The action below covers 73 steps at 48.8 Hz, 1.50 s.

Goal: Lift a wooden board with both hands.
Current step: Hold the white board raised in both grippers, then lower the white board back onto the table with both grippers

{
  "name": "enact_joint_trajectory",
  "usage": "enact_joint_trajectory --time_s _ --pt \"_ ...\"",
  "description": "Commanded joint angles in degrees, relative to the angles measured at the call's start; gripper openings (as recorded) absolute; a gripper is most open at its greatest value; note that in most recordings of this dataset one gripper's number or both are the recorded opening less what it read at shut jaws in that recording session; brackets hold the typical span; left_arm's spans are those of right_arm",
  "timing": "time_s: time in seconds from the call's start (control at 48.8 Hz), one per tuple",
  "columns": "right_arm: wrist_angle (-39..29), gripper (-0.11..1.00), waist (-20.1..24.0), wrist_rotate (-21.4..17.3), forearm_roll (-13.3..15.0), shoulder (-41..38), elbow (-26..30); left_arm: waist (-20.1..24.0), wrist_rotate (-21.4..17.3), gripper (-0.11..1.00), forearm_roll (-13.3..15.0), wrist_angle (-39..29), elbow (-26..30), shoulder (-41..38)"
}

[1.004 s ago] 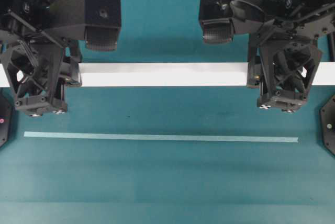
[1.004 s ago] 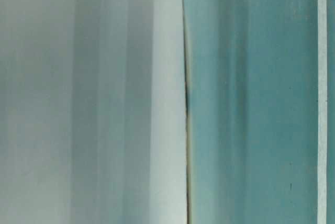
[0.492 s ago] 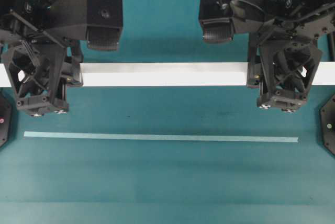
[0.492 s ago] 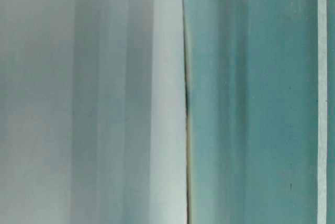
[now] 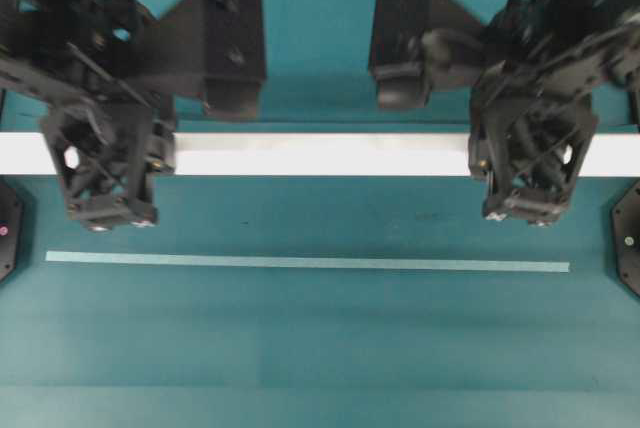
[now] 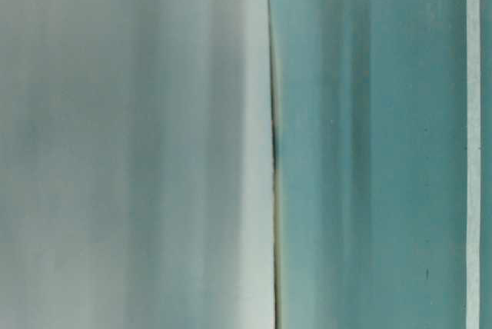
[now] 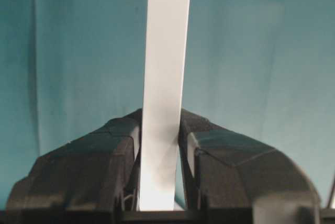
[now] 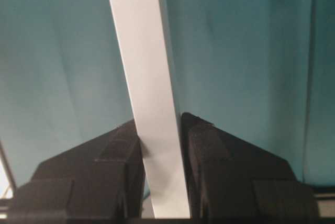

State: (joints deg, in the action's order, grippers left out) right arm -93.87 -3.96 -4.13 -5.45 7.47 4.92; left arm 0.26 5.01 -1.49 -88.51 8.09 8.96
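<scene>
Here both grippers hold the board (image 5: 320, 154) crosswise high above the bench, parallel to the tape (image 5: 300, 263) nearer the front edge. Left gripper (image 7: 159, 140) clamps the board's left end; right gripper (image 8: 159, 140) clamps its right end.

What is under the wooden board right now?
Under the wooden board, only teal table cover shows around it. Whatever lies directly beneath is covered, as are the ends clamped in both grippers.

smooth matt white wooden board (image 5: 320, 154), matt teal table covering (image 5: 320, 338), matt black plastic jaws
</scene>
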Motion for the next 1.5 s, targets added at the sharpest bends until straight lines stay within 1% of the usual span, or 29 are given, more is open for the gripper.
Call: enact_joint_trajectory --time_s 0.0,0.082,0.143,0.348,0.553,0.697,0.861,1.127,1.25,1.475 --pt "1.9 0.21 -0.1 -0.4 0.7 -0.3 -2.6 -0.3 0.3 0.17 -0.4 4.0 -2.2 0.7" --pt "3.1 0.21 0.2 -0.3 2.1 0.0 -5.2 -0.4 0.3 0.17 -0.4 5.9 -5.8 0.8" --pt "4.3 0.21 0.4 -0.1 2.5 0.1 -6.8 -0.4 0.4 0.17 -0.4 7.0 -8.1 0.8" --pt "10.5 0.21 0.5 1.4 2.5 -0.1 -12.3 -0.6 0.5 0.17 -0.4 11.6 -14.9 0.5" --pt "17.2 0.21 1.0 1.5 2.5 -0.6 -18.9 -0.6 0.8 0.17 -0.4 15.4 -19.9 0.4" --pt "21.1 0.21 1.1 1.8 2.5 -1.1 -22.1 -0.8 1.4 0.17 -0.4 19.2 -24.1 0.2" --pt "25.3 0.21 1.7 1.9 2.5 -2.8 -24.7 -1.2 1.4 0.17 -0.4 23.9 -28.3 -1.7" --pt "30.7 0.21 2.2 2.0 2.5 -6.9 -27.0 -1.3 1.3 0.17 -0.4 28.7 -31.2 -3.8" --pt "33.0 0.21 2.3 2.0 2.5 -8.5 -28.0 -1.1 1.3 0.17 -0.4 30.6 -33.5 -4.3" --pt "38.9 0.21 2.7 4.3 2.5 -10.8 -30.8 -0.5 1.2 0.17 -0.4 35.7 -37.3 -4.8"
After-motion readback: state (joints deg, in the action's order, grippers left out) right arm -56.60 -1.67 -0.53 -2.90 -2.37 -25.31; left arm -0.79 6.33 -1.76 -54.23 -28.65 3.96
